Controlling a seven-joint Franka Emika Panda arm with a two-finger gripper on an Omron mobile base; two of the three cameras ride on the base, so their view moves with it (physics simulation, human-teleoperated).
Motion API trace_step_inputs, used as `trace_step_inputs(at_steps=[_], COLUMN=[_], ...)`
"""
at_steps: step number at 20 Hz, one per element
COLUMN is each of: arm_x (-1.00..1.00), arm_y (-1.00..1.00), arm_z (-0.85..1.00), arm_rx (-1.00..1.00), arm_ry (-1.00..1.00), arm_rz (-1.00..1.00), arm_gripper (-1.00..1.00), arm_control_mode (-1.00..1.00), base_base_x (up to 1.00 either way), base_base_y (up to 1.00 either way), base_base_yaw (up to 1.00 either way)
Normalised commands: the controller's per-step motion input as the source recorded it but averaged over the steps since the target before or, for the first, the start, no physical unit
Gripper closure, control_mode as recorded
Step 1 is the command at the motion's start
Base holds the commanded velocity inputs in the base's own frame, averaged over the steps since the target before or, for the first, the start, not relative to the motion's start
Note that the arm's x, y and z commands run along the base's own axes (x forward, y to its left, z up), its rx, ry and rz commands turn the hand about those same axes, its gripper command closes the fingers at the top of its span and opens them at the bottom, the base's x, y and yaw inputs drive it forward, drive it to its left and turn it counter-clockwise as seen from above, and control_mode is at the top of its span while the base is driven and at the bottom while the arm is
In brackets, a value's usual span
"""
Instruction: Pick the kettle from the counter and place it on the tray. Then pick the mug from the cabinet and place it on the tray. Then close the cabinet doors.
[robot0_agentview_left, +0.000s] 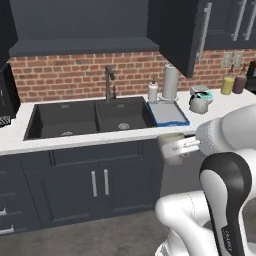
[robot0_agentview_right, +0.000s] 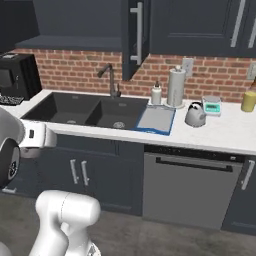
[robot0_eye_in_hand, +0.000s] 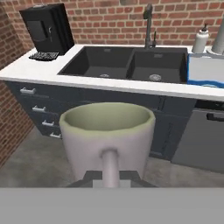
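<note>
Below the counter's (robot0_agentview_left: 75, 142) front edge, out in front of the lower cabinets, the gripper (robot0_agentview_left: 181, 147) is clamped shut on the mug (robot0_eye_in_hand: 107, 142), holding it by its handle with the greenish-cream inside facing up. Just right of the black sink (robot0_agentview_left: 90, 117) lies the tray (robot0_agentview_left: 167, 114), bare. Near the tray's right side the kettle (robot0_agentview_left: 199, 103) sits on the counter. Above, one cabinet door (robot0_agentview_left: 182, 35) hangs open.
</note>
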Motion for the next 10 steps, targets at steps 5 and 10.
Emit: trace_step_inputs(at_steps=[5,10], arm_x=[0.00,0.00], arm_y=[0.00,0.00], arm_z=[0.00,0.00], arm_rx=[0.00,0.00], arm_ry=[0.00,0.00], arm_rz=[0.00,0.00], arm_gripper=[1.00,1.00], arm_control_mode=[1.00,1.00], base_base_x=[0.00,0.06], base_base_y=[-0.87,-0.83], base_base_yaw=[0.00,0.03])
